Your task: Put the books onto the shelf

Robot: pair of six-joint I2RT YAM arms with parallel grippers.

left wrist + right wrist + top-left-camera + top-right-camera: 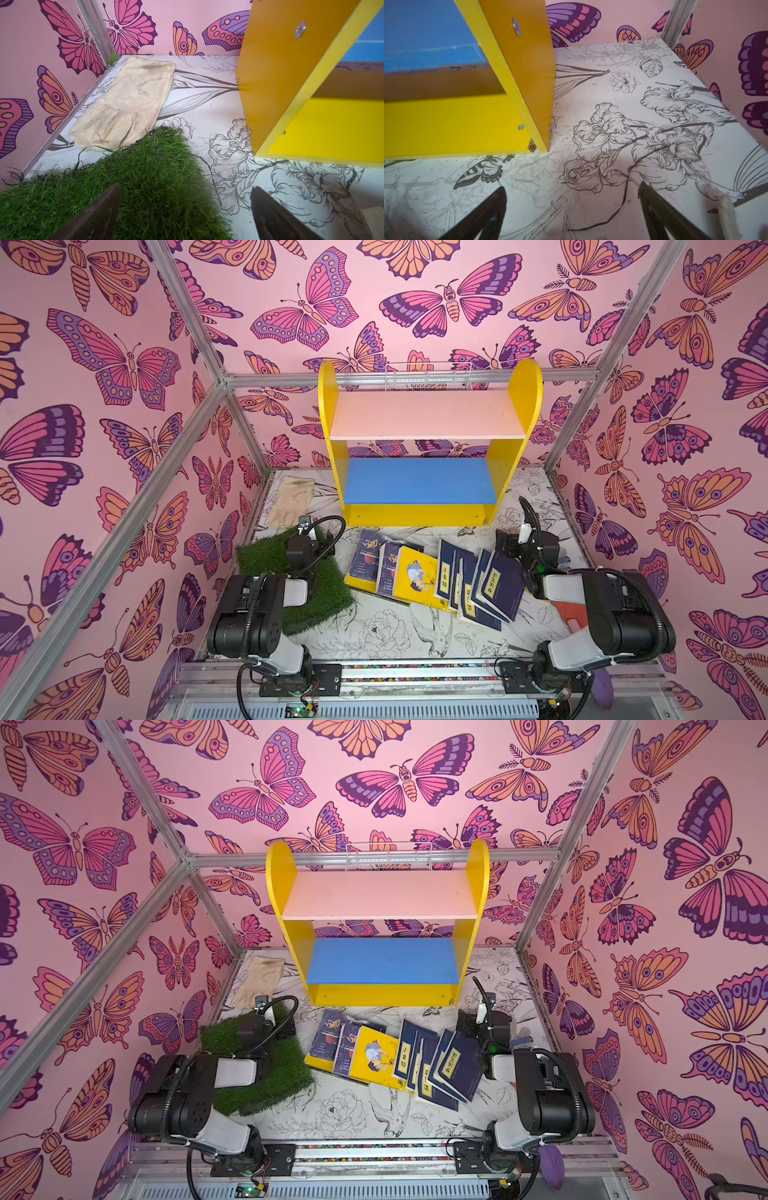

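Nearest in, the books (432,576) lie flat on the worktop (395,635) btw the two arms: approx. ten thin paperbacks fanned in an overlapping row running left to right, w/ the right end a bit nearer. Each one's long axis runs near-far, far end tipped slightly right. From the left come two dark blue books (368,560) w/ portrait covers, resting on a yellow book underneath (355,581) that peeks out. Next is a bright yellow book (415,576) w/ a cartoon figure, then the navy books (503,585), yellow title strips along their length. Left of the row is a green turf (266,556). The left gripper (186,187) hangs over its far side, jaws wide apart, aimed toward the far-left corner. Right of the row the right gripper (572,185) is over the worktop by the shelf's right foot, jaws also wide apart. Further back on the left a beige glove (291,499) lies flat, fingertips at the turf's edge. At far ctr stands the shelf (524,398): upright, long axis left-right, open front facing near. It has yellow rounded side panels (328,406), a pale pink upper board (428,414) and a blue lower board (419,481). Behind its top sits a white wire basket (428,377).
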